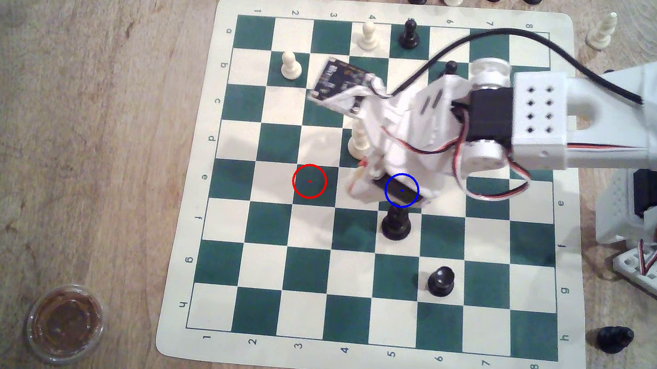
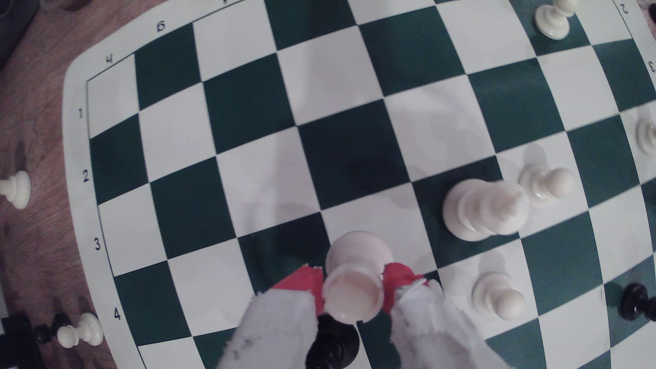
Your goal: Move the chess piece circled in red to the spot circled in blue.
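In the wrist view my gripper (image 2: 354, 289) is shut on the short cream-white piece with the flat rimmed top (image 2: 355, 284). Its red-padded fingertips (image 2: 305, 284) press both sides just below the rim. In the exterior view the gripper (image 1: 359, 186) hangs over the board's middle, between the two rings. The red ring (image 1: 309, 181) marks a dark green square with nothing on it. The blue ring (image 1: 401, 190) lies over my gripper's body, which hides the square beneath. I cannot tell whether the held piece touches the board.
A tall tiered cream piece (image 1: 359, 140) stands right behind the gripper. A black piece (image 1: 395, 224) stands one square in front of the blue ring, another (image 1: 440, 280) further front-right. Cream pawns (image 2: 498, 296) (image 2: 546, 182) stand nearby. Spare pieces line the mat's edges; a lidded cup (image 1: 64, 322) sits front-left.
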